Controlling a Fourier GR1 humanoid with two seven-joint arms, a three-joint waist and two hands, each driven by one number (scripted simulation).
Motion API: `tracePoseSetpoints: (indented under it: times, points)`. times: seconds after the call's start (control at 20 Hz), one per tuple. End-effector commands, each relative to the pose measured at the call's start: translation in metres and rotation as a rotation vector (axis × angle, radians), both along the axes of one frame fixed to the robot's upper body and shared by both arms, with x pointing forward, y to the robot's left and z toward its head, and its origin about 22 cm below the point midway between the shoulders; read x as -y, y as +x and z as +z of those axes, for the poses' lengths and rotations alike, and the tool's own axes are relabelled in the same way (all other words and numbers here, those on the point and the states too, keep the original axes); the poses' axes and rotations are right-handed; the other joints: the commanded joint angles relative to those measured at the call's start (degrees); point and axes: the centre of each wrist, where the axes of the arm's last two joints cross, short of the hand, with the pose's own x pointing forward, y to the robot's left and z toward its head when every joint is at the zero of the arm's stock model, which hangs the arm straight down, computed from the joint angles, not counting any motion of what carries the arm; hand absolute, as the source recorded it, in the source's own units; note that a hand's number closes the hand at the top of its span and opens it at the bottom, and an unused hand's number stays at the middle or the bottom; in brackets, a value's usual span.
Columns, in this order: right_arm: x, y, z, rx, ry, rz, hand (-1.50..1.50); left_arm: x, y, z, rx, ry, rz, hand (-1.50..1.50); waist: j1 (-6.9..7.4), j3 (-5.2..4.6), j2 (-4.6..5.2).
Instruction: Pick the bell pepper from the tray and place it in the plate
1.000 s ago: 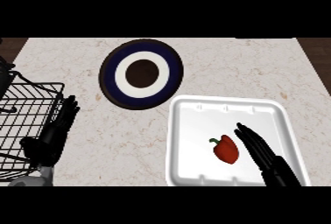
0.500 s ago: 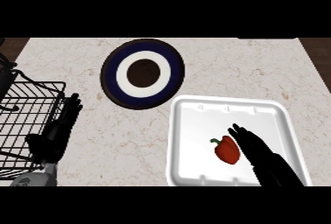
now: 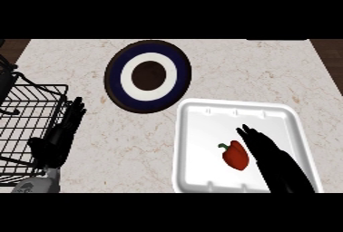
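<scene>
A small red bell pepper lies in a white square tray; the right robot hand, fingers straight and open, sits just beside it. The left robot hand rests open.

A red bell pepper with a green stem lies in a white tray, beside a plate ringed dark blue, white and brown, on a beige-veined marble counter with a black wire basket and black hands.
</scene>
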Motion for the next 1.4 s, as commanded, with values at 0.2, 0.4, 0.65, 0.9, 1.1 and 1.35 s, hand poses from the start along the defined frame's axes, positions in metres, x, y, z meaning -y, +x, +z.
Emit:
tracePoseSetpoints:
  times: [0.2,0.4,0.65,0.9,1.1,1.35]
  points:
    - [-0.027,0.014,-0.036,-0.054,-0.050,0.015,-1.50,0.000,-0.009,0.011,0.006,-0.004,0.012,0.00,0.26,0.03,-0.05]
    - [-0.025,0.039,-0.049,-0.054,-0.084,-0.005,-1.50,-0.009,-0.014,0.005,-0.006,0.006,0.007,0.00,0.28,0.03,0.00]
    - [-0.009,0.038,-0.069,-0.056,-0.110,-0.028,-1.50,-0.001,0.003,0.000,-0.004,0.002,0.007,0.00,-0.06,0.02,0.03]
    - [-0.003,0.036,-0.059,-0.102,-0.036,0.012,1.50,0.006,-0.006,0.008,-0.002,-0.007,0.010,0.00,-0.03,0.02,-0.03]
    - [-0.020,0.046,-0.080,-0.082,-0.068,0.104,1.50,-0.016,-0.005,0.002,-0.010,0.017,0.011,0.00,0.17,0.03,0.02]
    - [-0.010,0.049,-0.092,-0.049,-0.051,0.112,1.50,-0.010,0.003,0.010,0.013,0.013,0.008,0.00,0.03,0.03,0.00]
